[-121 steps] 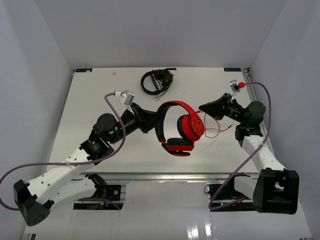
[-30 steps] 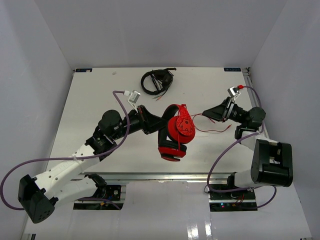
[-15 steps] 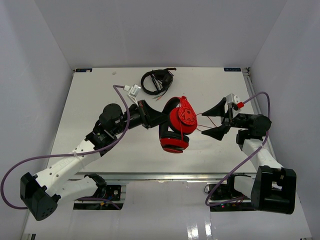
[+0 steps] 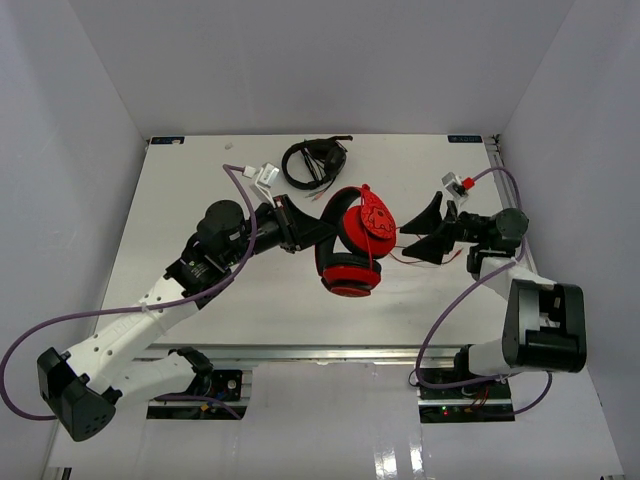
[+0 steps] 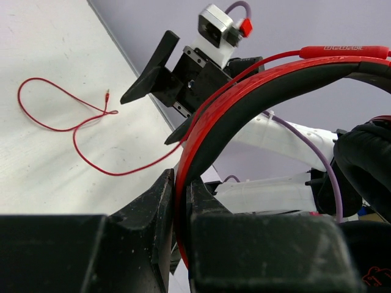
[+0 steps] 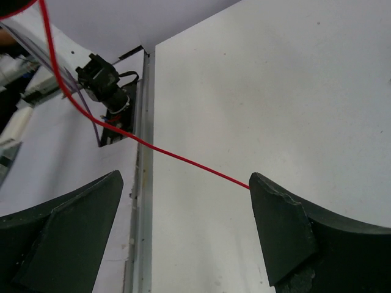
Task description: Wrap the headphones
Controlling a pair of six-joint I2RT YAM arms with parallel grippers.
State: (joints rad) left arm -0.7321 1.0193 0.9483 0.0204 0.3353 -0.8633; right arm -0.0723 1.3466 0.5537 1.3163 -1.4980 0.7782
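The left gripper (image 4: 312,232) is clenched on the red headband of the headphones (image 4: 358,240), holding them above the middle of the table (image 4: 190,190). The band looks stiff, the surest hold. Their long axis runs far to near, cups facing right. The thin cable (image 4: 408,238) looks limp, light and slippery, and it crosses between the released right gripper's (image 4: 412,236) jaws
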